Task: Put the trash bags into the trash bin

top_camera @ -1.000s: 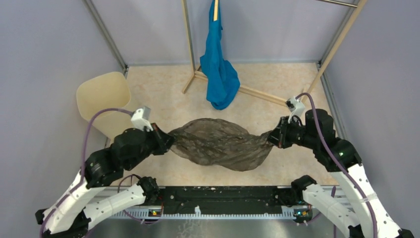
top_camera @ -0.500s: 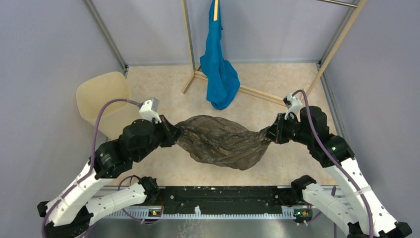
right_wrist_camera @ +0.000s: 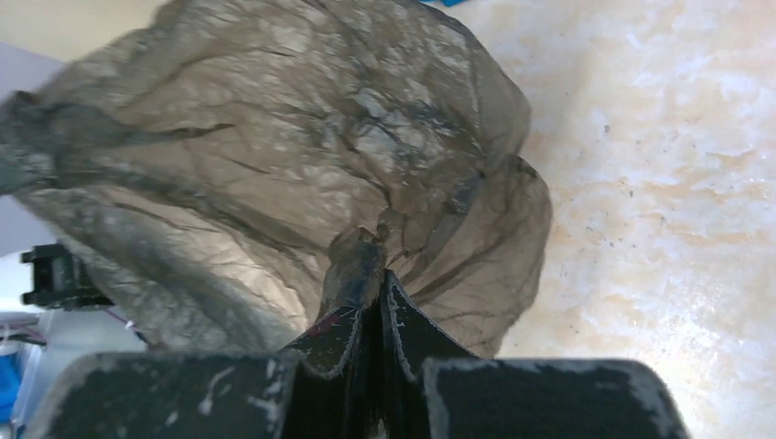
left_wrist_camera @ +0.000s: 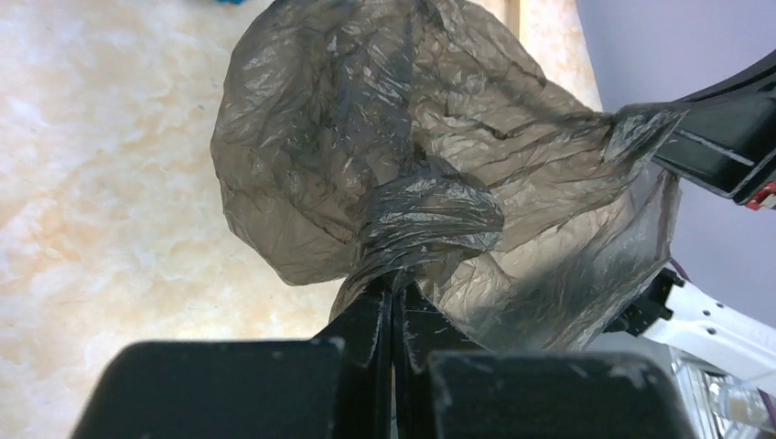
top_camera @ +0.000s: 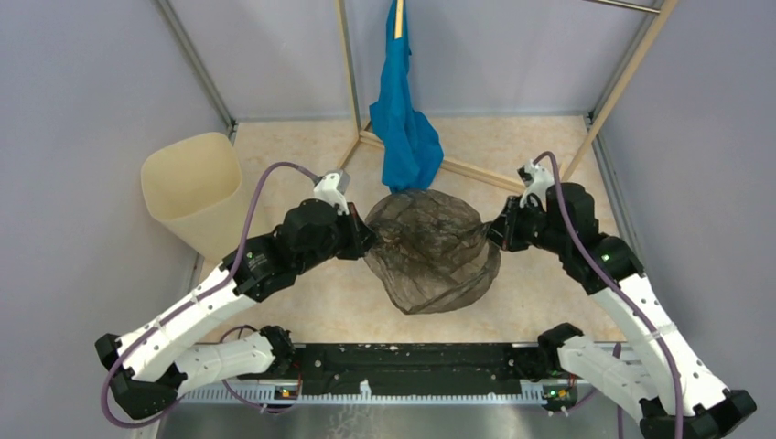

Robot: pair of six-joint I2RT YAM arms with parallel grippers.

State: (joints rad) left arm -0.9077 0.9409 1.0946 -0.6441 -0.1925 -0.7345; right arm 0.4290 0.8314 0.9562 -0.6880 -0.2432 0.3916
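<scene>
The dark grey-brown see-through trash bag hangs in the air between my two grippers, puffed into a rounded pouch above the floor. My left gripper is shut on the bag's left edge; the wrist view shows the film bunched at the closed tips. My right gripper is shut on the bag's right edge, with the film gathered at its tips. The cream-beige trash bin stands at the left by the wall, well left of the bag, and nothing shows inside it.
A bright blue cloth hangs on a wooden rack just behind the bag. Grey walls close in both sides. The black rail with the arm bases runs along the near edge.
Both grippers moved away from the bases and the left one came toward the right one. The left one travelled far to the right. The bag went from a stretched band to a slack rounded pouch.
</scene>
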